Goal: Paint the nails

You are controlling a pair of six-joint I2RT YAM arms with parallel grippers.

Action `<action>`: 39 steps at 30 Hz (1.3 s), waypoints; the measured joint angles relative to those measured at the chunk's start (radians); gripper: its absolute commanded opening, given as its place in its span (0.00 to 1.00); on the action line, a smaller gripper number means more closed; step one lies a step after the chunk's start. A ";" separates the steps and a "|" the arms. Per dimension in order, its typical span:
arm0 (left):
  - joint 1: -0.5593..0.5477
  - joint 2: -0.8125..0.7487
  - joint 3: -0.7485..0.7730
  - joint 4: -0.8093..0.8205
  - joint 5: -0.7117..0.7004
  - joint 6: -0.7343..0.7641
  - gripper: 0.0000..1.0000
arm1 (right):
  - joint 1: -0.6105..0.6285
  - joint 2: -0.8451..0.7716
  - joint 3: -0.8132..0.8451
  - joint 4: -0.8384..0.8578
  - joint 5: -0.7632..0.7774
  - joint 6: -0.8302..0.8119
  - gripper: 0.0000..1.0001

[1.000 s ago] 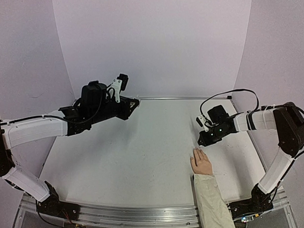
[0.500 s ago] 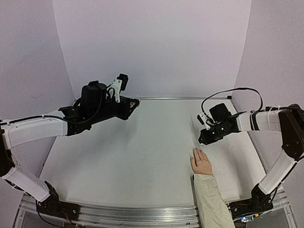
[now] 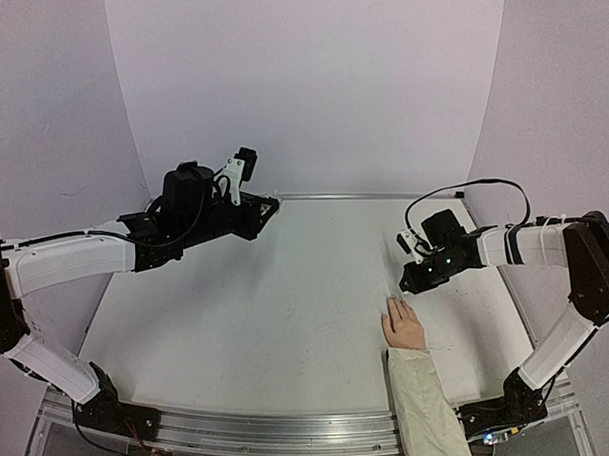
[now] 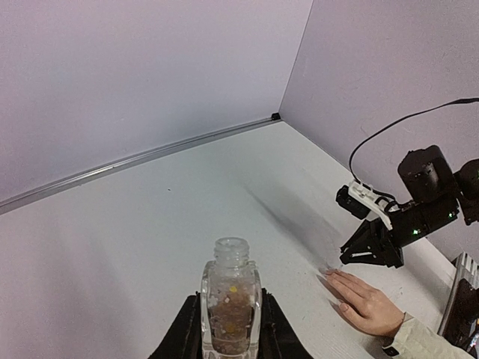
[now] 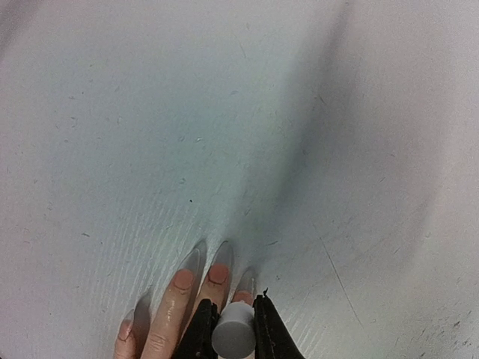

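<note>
Table [image 3: 267, 289]: white and flat, with lilac walls [image 3: 310, 88] behind and to both sides.
Left arm [image 3: 76, 261]: mine, stretched over the far left of the table and raised off it.
Right arm [image 3: 530, 245]: mine, bent in from the right and angled down toward the hand.
Hand [image 3: 404, 327]: pale, palm down on the near right of the table, cream sleeve [image 3: 421, 404], fingers pointing away from my bases.
Left gripper [image 4: 230, 329]: jaws clamped on the bottle's sides.
Right gripper [image 5: 233, 329]: jaws clamped on the cap, just above the fingertips.
Bottle [image 4: 230, 299]: clear, upright, neck open, brownish flecked fill inside.
Cap [image 5: 233, 338]: round and whitish; I cannot see a brush under it.
Nails [image 5: 217, 274]: at the fingertips right under my right gripper. Two show peach-pink, and the outer ones are too faint to judge.
</note>
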 measured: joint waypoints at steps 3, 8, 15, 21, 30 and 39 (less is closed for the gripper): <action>0.000 0.000 0.000 0.000 0.000 0.000 0.00 | 0.001 0.000 -0.001 0.000 0.000 0.000 0.00; 0.000 0.000 0.000 0.000 0.000 0.000 0.00 | 0.001 0.002 -0.001 0.003 0.001 0.000 0.00; 0.000 0.000 0.000 0.000 0.000 0.000 0.00 | 0.001 0.019 -0.001 0.013 0.002 0.007 0.00; 0.000 0.000 0.000 0.000 0.000 0.000 0.00 | 0.001 0.027 -0.001 0.018 0.003 0.014 0.00; 0.000 0.000 0.000 0.000 0.000 0.000 0.00 | 0.001 0.043 0.001 0.025 0.005 0.021 0.00; 0.000 0.000 0.000 0.000 -0.010 0.000 0.00 | 0.001 0.056 0.016 0.027 0.008 0.022 0.00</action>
